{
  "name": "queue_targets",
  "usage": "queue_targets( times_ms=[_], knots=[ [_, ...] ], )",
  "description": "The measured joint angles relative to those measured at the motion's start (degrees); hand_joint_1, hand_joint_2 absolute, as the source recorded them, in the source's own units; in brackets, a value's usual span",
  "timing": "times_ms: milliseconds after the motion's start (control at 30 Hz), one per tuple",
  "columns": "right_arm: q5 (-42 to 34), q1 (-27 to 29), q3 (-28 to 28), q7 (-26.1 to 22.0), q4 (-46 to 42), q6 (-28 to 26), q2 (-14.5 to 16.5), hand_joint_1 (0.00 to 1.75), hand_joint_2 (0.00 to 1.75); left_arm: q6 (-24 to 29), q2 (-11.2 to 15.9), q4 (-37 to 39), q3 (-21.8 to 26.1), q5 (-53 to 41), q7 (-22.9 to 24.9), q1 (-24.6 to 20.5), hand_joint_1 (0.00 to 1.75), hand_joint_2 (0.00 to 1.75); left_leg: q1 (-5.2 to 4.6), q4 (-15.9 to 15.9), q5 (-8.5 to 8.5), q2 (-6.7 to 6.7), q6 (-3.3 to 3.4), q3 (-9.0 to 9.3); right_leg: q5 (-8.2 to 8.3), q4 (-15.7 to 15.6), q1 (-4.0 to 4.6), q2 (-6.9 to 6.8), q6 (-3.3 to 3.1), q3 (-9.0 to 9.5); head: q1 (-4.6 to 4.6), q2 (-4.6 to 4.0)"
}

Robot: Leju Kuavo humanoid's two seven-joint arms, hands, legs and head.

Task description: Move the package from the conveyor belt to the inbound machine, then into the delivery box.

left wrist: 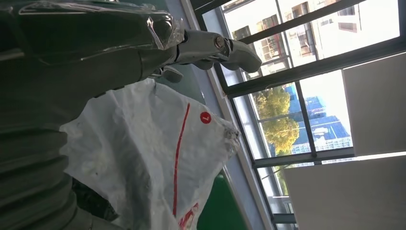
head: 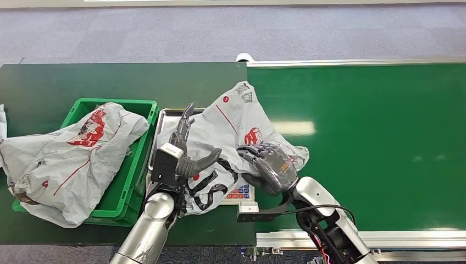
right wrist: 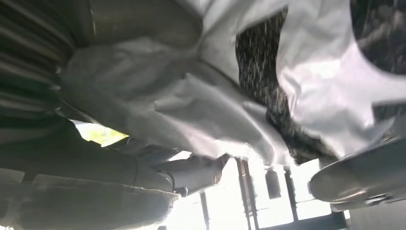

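Note:
A crumpled grey-white package [head: 231, 118] with red and black print lies across the inbound machine [head: 239, 192], a scale with a steel pan and a keypad, and its right side overhangs the green conveyor belt [head: 373, 143]. My left hand [head: 181, 148] stands at the package's left edge with fingers spread upward and the thumb reaching toward the bag; the left wrist view shows those fingers [left wrist: 210, 48] stretched above the package [left wrist: 158, 158], holding nothing. My right hand [head: 272, 165] is open over the package's right edge, not gripping it. The right wrist view has the package [right wrist: 191, 96] pressed against that hand, thumb [right wrist: 191, 172] beneath.
A green delivery box [head: 132, 104] sits left of the scale on the dark green table [head: 55, 82], with another grey package [head: 71, 154] draped over it and spilling past its left rim. The belt's metal frame [head: 357, 61] runs along the far side.

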Motion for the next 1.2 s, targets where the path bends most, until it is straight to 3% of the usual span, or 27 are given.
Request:
queue_targets(
  times_ms=[267, 667, 833, 1033, 1200],
  knots=[
    [-0.5, 1.6, -4.9, 7.2, 2.7, -1.8, 2.6, 0.00, 1.75, 1.2, 0.0, -0.9, 0.0, -0.1, 0.1, 0.8, 0.00, 1.75, 0.00, 0.0, 0.00, 0.00, 0.00, -0.01, 0.00, 0.0, 0.00, 0.00, 0.00, 0.02, 0.00, 0.00],
    [-2.3, 2.7, -8.5, 7.6, 4.9, -0.6, 4.5, 0.00, 1.75, 1.5, 0.0, -1.5, 0.0, -0.1, 0.1, 1.3, 0.00, 1.75, 0.00, 0.0, 0.00, 0.00, 0.00, -0.01, 0.00, 0.0, 0.00, 0.00, 0.00, 0.01, 0.00, 0.00],
    [-8.6, 3.7, -9.7, 5.9, 5.0, 2.3, 5.0, 0.00, 1.75, 1.8, 0.0, -1.5, 0.0, 0.0, 0.1, 1.3, 0.00, 1.75, 0.00, 0.0, 0.00, -0.01, 0.00, -0.01, 0.00, 0.0, -0.01, -0.01, 0.00, 0.01, 0.00, 0.00],
    [-12.7, 6.2, -12.3, 4.0, 4.6, -0.2, 5.5, 0.00, 1.75, 1.9, 0.1, -1.5, -0.3, 0.0, 0.2, 1.7, 0.00, 1.75, 0.00, 0.0, -0.01, -0.01, 0.00, -0.02, 0.00, 0.0, -0.01, -0.01, 0.00, 0.00, -0.01, 0.00],
    [-20.3, 7.2, -15.1, -0.6, 3.1, -0.6, 6.3, 0.00, 1.75, 0.8, 0.4, -1.1, -1.5, -2.2, 1.0, 1.8, 0.00, 1.75, 0.00, 0.0, 0.00, 0.00, 0.00, -0.01, 0.00, 0.0, 0.00, 0.00, 0.00, 0.00, 0.00, 0.00]
  ],
)
